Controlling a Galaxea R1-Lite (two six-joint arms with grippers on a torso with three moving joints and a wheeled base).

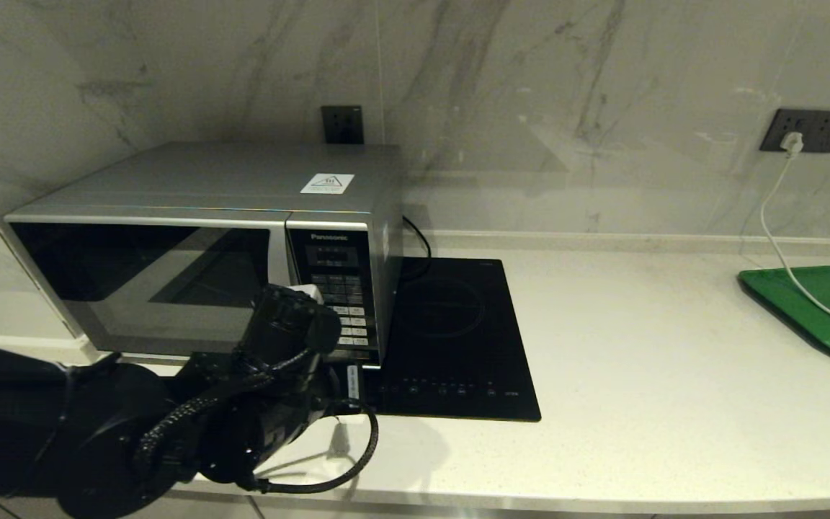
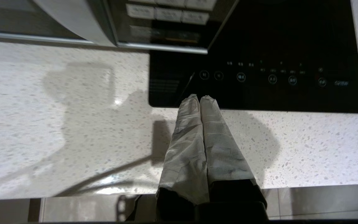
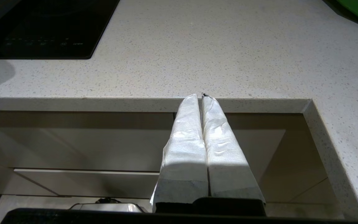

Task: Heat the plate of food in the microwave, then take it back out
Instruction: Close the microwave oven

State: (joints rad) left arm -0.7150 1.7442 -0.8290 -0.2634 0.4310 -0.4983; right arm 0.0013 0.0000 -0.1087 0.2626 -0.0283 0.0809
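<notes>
1. Head view. The Panasonic microwave is recorded at the left of the stone counter, its dark glass door shut. The plate of food is seen in no view; it is judged, not observed, to be inside behind the door. The keypad panel is partly covered by the left arm, which is raised in front of it. A black induction hob is set just beside the microwave; a green tray lies well apart at the right, crossed by a white cable.

2. Left wrist view. The left gripper is shown with its wrapped fingers pressed together, holding nothing, above the counter edge and the front of the hob. The step in hand is judged to be a button press or a door release. A closed fingertip is best used as one blunt point, driven square at a single key so that neighbouring keys are not struck.

3. Right wrist view. The right gripper is parked in front of the counter edge, its fingers closed and empty.
</notes>
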